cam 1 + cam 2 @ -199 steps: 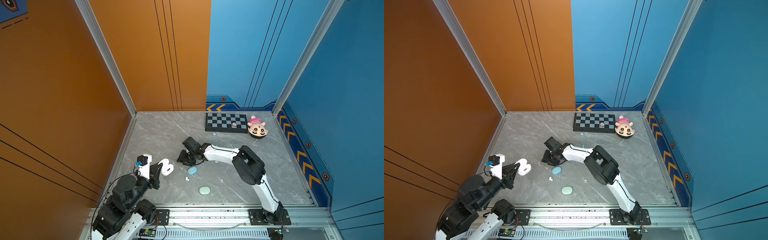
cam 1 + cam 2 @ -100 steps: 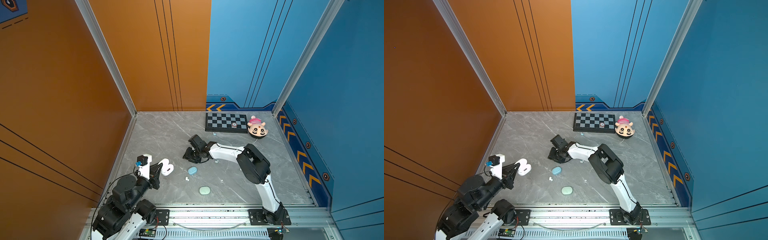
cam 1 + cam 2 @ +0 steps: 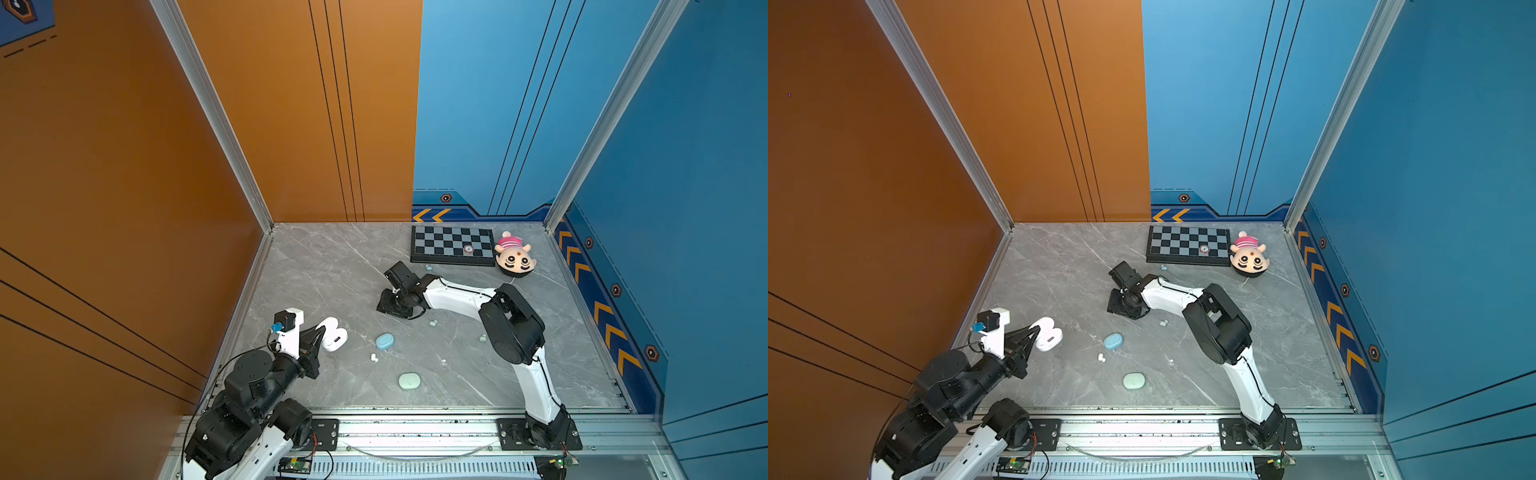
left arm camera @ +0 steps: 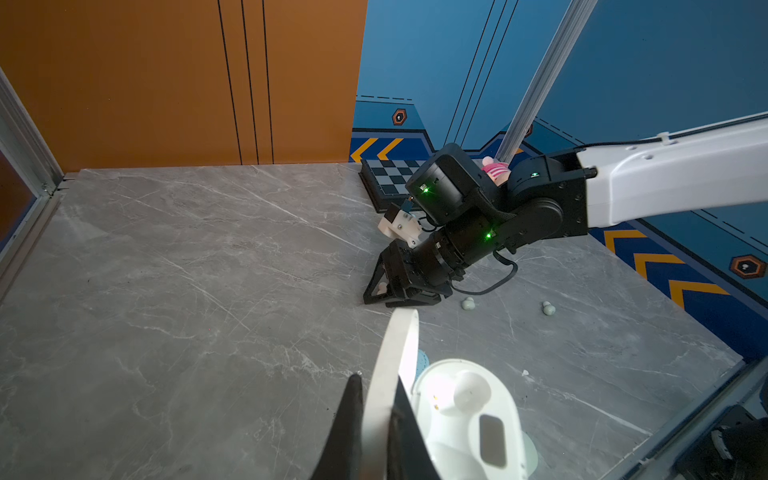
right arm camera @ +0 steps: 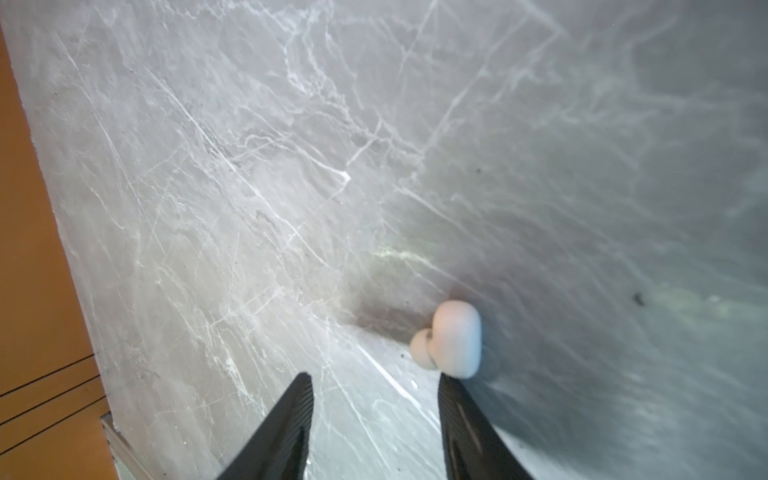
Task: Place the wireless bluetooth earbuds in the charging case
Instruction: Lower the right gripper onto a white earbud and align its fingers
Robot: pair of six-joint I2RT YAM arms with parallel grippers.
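Right claw (image 5: pixel 376 377) half open, empty: white earbud (image 5: pixel 455 338) lies just beyond one fingertip (image 5: pixel 451 388), off-centre of gap; left claw (image 4: pixel 376 386) pinches charging case lid (image 4: pixel 401 340).

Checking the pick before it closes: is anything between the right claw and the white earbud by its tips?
Nothing visible. The earbud lies on the table right at one fingertip of the open right claw, off to that side rather than centred between the fingers.

Orange wall (image 3: pixel 291 104) and blue wall (image 3: pixel 498 104) enclose grey marble floor (image 3: pixel 332 266).
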